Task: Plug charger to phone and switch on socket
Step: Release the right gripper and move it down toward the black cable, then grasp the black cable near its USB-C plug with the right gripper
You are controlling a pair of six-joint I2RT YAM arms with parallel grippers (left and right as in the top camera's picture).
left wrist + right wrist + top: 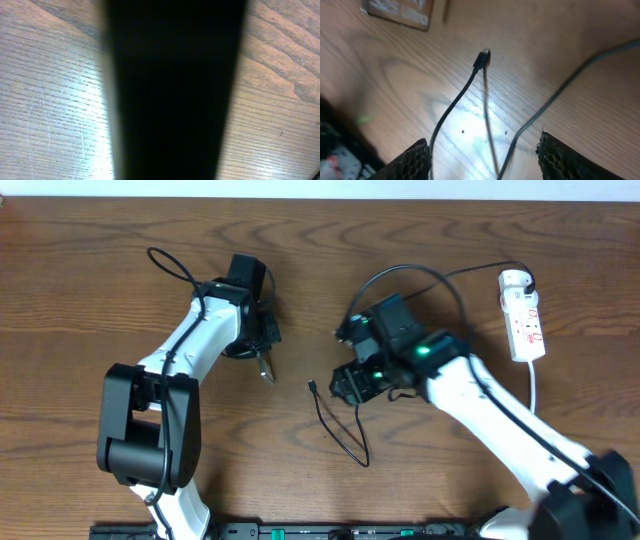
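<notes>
My left gripper (262,348) is shut on the phone (266,367) and holds it on edge, left of the table's middle. In the left wrist view the phone (175,90) is a dark slab that fills the centre and hides the fingers. A corner of the phone (400,11) shows at the top left of the right wrist view. The charger cable lies in loops on the table, with its tiny black connector (312,387) (482,57) free on the wood. My right gripper (350,385) (482,147) is open and empty, well above the cable, just right of the connector. The white socket (522,315) lies at the far right.
A second strand of the black cable (555,95) runs between the right fingers. The cable (440,275) arcs from the right arm toward the socket. The socket's white cord (533,385) trails toward the front. A black rail (300,530) runs along the front edge.
</notes>
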